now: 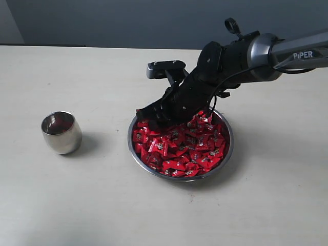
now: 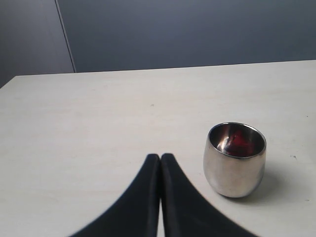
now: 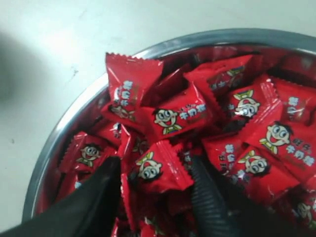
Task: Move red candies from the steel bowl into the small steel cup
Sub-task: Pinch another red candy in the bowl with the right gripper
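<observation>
The steel bowl (image 1: 130,139) sits mid-table, heaped with red candies (image 1: 180,149). My right gripper (image 1: 148,117) reaches down into the bowl's far left part. In the right wrist view it (image 3: 155,167) stands open, its two black fingers (image 3: 205,190) pushed into the pile on either side of one red candy (image 3: 160,173), just inside the bowl's rim (image 3: 58,137). The small steel cup (image 1: 61,133) stands upright to the left, apart from the bowl. In the left wrist view the cup (image 2: 235,165) holds something red (image 2: 240,140). My left gripper (image 2: 160,158) is shut and empty, a short way from the cup.
The pale table (image 1: 102,205) stretches all round the bowl and cup. The right arm (image 1: 266,54) comes in from the right edge, above the bowl's far side. A grey wall (image 1: 128,20) runs behind the table.
</observation>
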You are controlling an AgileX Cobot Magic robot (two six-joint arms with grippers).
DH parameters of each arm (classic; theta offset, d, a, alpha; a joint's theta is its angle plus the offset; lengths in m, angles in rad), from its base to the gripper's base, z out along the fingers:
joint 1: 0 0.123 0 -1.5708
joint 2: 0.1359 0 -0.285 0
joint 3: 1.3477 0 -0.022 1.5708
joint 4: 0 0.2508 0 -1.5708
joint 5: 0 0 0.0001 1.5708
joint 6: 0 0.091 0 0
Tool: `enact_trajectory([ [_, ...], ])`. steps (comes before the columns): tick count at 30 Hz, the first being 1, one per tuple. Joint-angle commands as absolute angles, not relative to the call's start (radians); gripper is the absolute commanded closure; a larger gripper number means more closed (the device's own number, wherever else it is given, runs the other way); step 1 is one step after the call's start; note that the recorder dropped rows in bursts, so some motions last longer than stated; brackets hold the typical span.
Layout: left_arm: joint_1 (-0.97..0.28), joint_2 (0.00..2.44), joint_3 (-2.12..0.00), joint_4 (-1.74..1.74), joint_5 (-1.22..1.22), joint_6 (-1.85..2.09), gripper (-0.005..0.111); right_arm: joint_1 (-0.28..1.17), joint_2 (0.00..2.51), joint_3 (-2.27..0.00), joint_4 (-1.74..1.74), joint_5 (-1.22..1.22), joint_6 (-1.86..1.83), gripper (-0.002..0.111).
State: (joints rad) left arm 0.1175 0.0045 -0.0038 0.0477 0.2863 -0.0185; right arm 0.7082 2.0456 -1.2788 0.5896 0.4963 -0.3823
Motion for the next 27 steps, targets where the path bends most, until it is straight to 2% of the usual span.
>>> enact_trajectory([
  [1, 0.118, 0.0, 0.0, 0.045, 0.285, -0.02, 0.106, 0.71, 2.045, -1.284, 0.609, 0.505, -0.383, 0.065],
  [20, 0.118, 0.0, 0.0, 0.045, 0.285, -0.02, 0.106, 0.712, 2.051, -1.284, 0.611, 0.52, -0.386, 0.065],
  [27, 0.118, 0.0, 0.0, 0.045, 0.285, -0.02, 0.106, 0.759, 2.051, -1.287, 0.594, 0.484, -0.39, 0.065],
])
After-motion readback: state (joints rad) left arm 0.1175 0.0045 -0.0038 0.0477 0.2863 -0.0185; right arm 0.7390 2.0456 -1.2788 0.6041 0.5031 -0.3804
